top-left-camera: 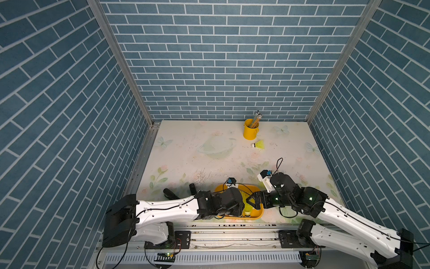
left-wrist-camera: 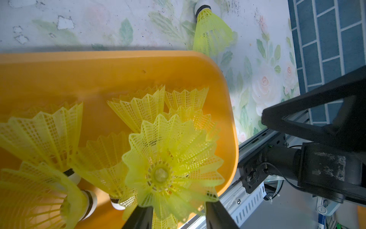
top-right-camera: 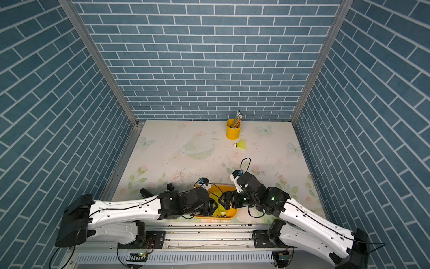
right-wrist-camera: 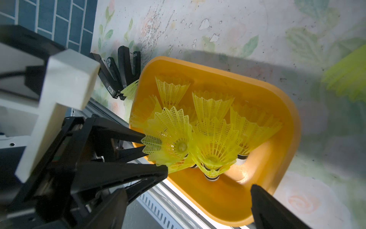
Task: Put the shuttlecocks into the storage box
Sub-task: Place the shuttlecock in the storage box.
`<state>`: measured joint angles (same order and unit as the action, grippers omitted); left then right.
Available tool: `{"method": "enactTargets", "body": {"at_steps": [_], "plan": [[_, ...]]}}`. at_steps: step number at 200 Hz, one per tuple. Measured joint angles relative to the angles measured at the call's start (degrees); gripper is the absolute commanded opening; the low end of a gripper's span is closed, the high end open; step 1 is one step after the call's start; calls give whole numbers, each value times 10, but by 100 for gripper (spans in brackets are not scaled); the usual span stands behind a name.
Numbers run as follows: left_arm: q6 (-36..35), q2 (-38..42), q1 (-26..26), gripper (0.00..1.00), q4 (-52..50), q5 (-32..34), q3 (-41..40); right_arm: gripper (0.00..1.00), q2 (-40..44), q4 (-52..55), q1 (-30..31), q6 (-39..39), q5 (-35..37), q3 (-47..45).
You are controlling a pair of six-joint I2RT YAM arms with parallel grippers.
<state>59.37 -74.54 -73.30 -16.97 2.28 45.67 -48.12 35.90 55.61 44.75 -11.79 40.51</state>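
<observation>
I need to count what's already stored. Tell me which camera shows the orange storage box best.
The right wrist view: the storage box shows nearly whole, with its rim and the standing shuttlecocks plain. The left wrist view shows only one end. In both top views the robot arms cover most of it.
</observation>
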Motion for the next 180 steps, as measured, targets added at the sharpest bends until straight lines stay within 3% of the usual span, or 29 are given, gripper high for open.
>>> {"method": "enactTargets", "body": {"at_steps": [40, 111, 180], "plan": [[1, 0, 0, 49, -16, -8, 0, 100, 0, 7, 0, 0, 13, 2], [7, 19, 0, 61, -49, -17, -1, 100, -15, 16, 0, 0, 28, 17], [5, 32, 1, 66, -71, -14, 4, 98, -26, 27, -4, 5, 72, 43]]}}
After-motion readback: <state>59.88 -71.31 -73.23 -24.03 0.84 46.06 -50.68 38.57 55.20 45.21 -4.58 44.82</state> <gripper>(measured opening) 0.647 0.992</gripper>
